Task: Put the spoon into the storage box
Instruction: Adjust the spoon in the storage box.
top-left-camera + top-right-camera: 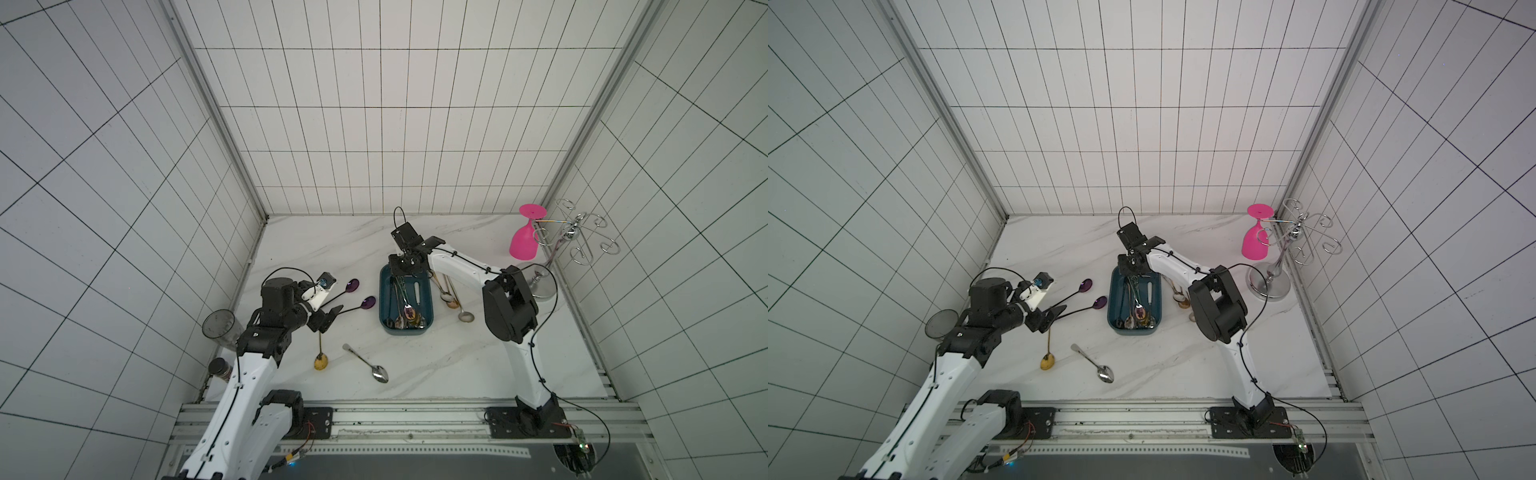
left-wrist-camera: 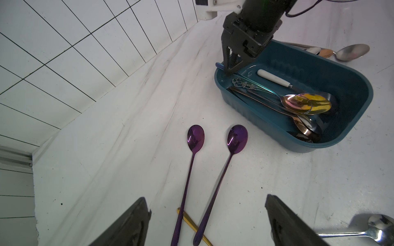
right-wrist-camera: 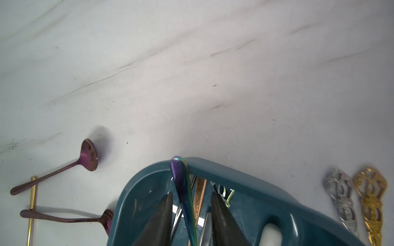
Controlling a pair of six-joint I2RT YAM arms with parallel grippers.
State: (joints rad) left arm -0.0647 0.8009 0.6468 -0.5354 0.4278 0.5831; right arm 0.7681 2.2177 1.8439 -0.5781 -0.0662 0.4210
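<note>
L jaws, nearest, wide apart over two purple spoons [image 2: 237, 137] on bench [image 2: 128, 149]. R jaws part-open astride rainbow spoon [image 3: 184, 191], not clamped; spoon lies in box [image 3: 245, 180], handle tip propped on rim. Step, prob.: grasp. Next: R closes on rainbow handle; L drops onto a purple handle

Glossy teal plastic storage box [image 2: 319, 68], polished purple metal spoons [image 2: 195, 136], matt marbled tabletop [image 2: 128, 149]
</note>
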